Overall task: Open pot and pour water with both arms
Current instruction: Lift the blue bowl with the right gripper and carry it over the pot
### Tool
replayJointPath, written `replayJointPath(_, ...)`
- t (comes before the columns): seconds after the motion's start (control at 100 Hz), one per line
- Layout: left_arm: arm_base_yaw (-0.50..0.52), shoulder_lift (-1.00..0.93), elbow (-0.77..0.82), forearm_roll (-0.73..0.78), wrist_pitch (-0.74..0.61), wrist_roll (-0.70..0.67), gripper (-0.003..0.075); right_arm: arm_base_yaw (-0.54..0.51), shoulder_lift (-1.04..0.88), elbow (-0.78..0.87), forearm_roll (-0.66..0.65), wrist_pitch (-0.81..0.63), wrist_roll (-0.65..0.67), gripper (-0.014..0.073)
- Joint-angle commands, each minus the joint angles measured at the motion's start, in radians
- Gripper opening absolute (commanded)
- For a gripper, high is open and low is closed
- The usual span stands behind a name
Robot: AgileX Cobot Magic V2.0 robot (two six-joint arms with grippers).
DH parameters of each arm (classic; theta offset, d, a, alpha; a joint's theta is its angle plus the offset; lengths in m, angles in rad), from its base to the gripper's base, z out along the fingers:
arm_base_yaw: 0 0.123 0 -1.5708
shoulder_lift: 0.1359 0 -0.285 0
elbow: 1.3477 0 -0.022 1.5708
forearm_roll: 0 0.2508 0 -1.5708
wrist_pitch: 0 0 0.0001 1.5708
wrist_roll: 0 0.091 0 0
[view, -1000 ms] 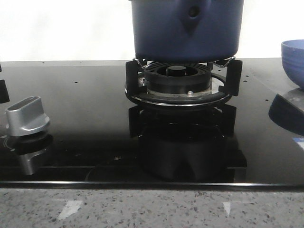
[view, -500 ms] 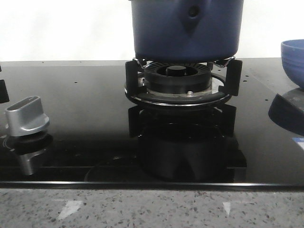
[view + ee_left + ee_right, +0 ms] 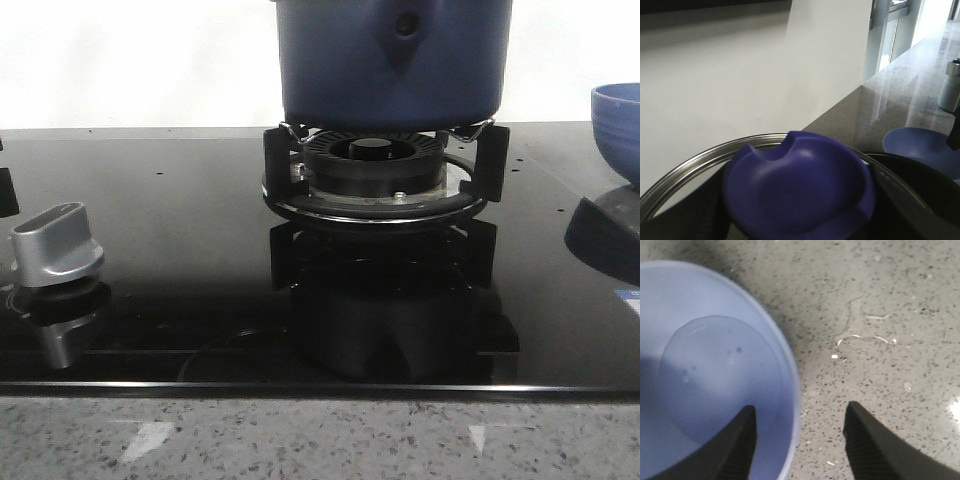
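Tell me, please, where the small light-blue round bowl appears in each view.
Front view: small light-blue round bowl at the right edge, cut off.
Left wrist view: distant, past the dark-blue lid knob.
Right wrist view: close up, rim between the fingers of the open right gripper.
Shared landmark: speckled grey countertop.

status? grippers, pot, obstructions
Right gripper open, straddling bowl rim. Left gripper not visible; its camera is close over the lid knob. Pot on burner. Nothing blocking.

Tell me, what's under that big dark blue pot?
The pot sits on a black burner grate over the burner. No flame is visible. The pot's underside is hidden.
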Motion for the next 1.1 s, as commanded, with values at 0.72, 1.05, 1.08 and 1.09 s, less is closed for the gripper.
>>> replayJointPath(0.72,0.006,-0.058,-0.043,-0.09,0.005,-0.009,0.0335,-0.019,0.037,-0.032,0.087,-0.046,0.003,0.0102)
replayJointPath(1.05,0.007,-0.058,-0.043,-0.09,-0.045,-0.009,0.0335,-0.017,0.011,-0.032,0.102,-0.106,0.003,-0.0073)
replayJointPath(1.08,0.007,-0.058,-0.043,-0.09,-0.045,-0.009,0.0335,-0.015,0.002,-0.032,0.107,-0.119,0.003,-0.0073)
replayJointPath(1.09,0.007,-0.058,-0.043,-0.09,-0.045,-0.009,0.0335,-0.013,-0.004,-0.033,0.11,-0.126,0.003,-0.0073)
